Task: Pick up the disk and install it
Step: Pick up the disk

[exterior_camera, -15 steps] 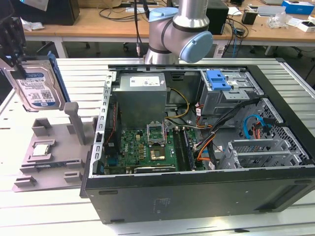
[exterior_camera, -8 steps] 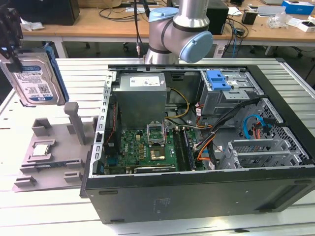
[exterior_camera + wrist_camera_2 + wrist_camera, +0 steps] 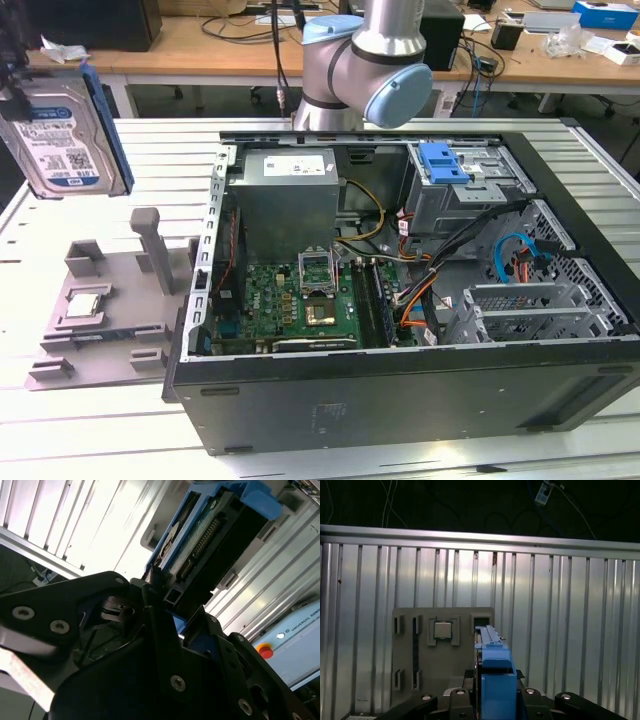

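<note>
The disk (image 3: 62, 135), a silver-grey drive with a white-and-blue label in a blue bracket, hangs in the air at the exterior view's far left, above the slatted table and tilted nearly upright. In the second wrist view my gripper (image 3: 167, 605) is shut on one end of the disk (image 3: 210, 535), whose connector edge faces the camera. The first wrist view looks along the disk's blue bracket (image 3: 495, 665), which stands edge-on between the black fingers (image 3: 457, 695), above the grey fixture plate.
Below the disk lies a grey fixture plate (image 3: 105, 335) with a post (image 3: 150, 240) and a small square CPU chip (image 3: 83, 305). The open computer case (image 3: 400, 400) takes up the middle and right, with a blue latch on a metal cage (image 3: 445, 165) at its back. The arm's elbow (image 3: 365, 65) is behind the case.
</note>
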